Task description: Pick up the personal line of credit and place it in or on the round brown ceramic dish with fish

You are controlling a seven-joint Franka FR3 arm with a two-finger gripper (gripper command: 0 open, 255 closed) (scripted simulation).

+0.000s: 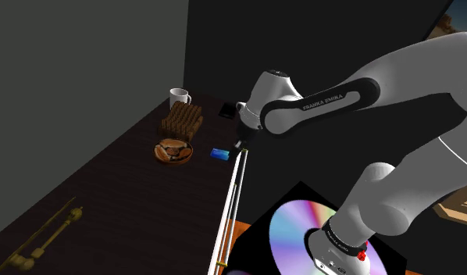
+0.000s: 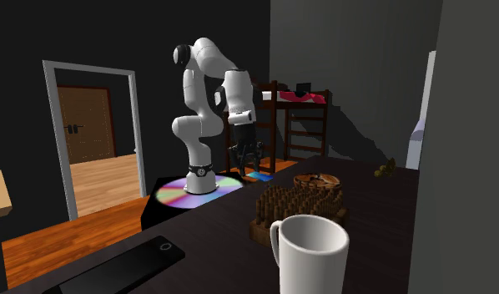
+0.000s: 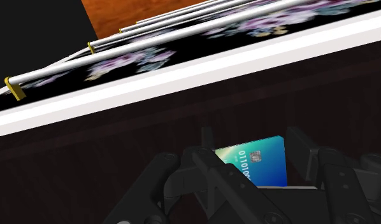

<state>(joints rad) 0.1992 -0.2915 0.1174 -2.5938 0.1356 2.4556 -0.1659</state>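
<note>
The card (image 1: 218, 154) is held above the table (image 1: 107, 187), grasped. The gripper (image 1: 241, 145) is closed on it. Carrying to the dish (image 1: 174, 162) and releasing are left.

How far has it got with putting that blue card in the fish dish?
The grasp is finished: the blue card is held above the dark table, not yet in the brown dish. In hand is the carry: the gripper clasps the card between its fingers. Left to do: bring the card to the dish and set it in.
</note>
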